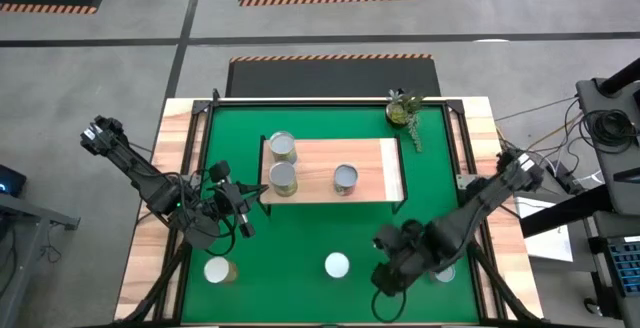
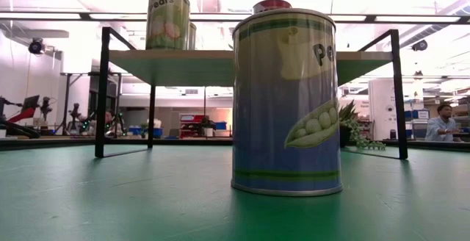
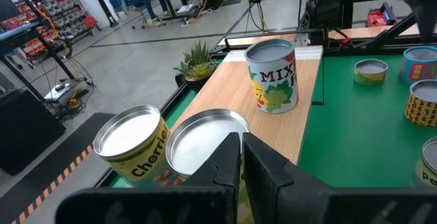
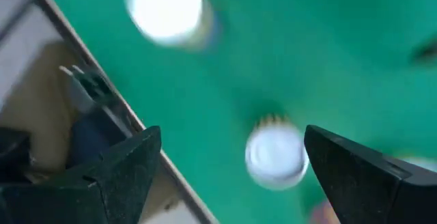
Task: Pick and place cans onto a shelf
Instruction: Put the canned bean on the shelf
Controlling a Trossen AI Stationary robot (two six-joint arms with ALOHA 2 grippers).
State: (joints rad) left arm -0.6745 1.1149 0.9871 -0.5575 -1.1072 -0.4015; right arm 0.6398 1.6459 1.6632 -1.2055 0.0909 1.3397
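Right claw (image 4: pixel 232 173) spread wide, empty, above a can (image 4: pixel 275 156) between its fingers.

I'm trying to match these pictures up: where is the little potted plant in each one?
High view: potted plant near the shelf's far right corner.
Low view: just right of the near can, at.
Left wrist view: beyond the shelf's end.
Right wrist view: not in it.
Shared landmark: the shelf.

Green mat (image 1: pixel 300 238), silver-topped cans (image 1: pixel 336 264)
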